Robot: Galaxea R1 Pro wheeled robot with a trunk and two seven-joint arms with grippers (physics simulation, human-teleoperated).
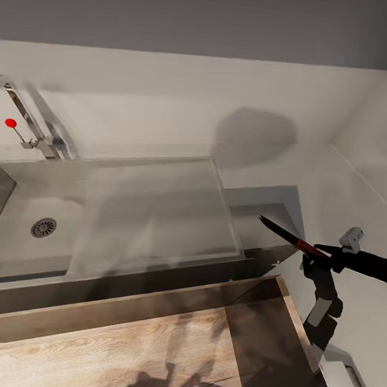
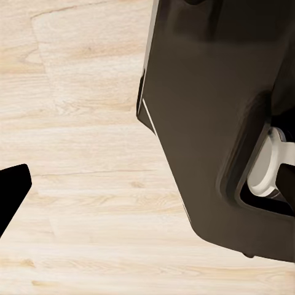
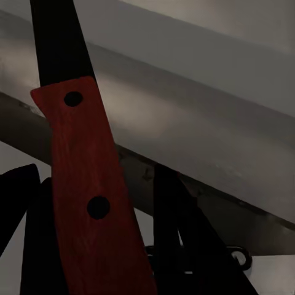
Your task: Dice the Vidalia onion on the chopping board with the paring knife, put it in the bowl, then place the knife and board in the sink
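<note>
Looking L to R in head view: faucet [image 1: 26,116] w/ red knob [image 1: 10,122] stands at far L, behind sink [image 1: 227,215]. Sink basin is a pale rectangle, drain [image 1: 43,227] near its L end; basin otherwise bare. Countertop [image 1: 268,200] shows as a broad pale surface just R of sink, running up to the white wall corner. Dark round shadow on wall above it. Wood floor [image 1: 128,347] in foreground, below dark cabinet front.

R side: right arm reaches in from R edge, roughly level, above the countertop. Right gripper [image 1: 321,254] clamped on knife [image 1: 290,237] by the handle; blade points L and slightly up toward sink, tip over sink's R end, not touching anything visible. Knife is in the air, held, not yet in sink.

Right wrist view: knife handle [image 3: 92,209], reddish-brown w/ two dark rivets, sits between dark fingers [image 3: 175,239]; dark blade extends away over grey sink/counter edge. Contact on handle looks firm on both sides.

Left wrist view: light wood floor [image 2: 80,123] and robot's own dark body [image 2: 209,123]. A black tip [image 2: 12,190] at frame edge, likely a left finger; left gripper's opening can't be told from this.
</note>
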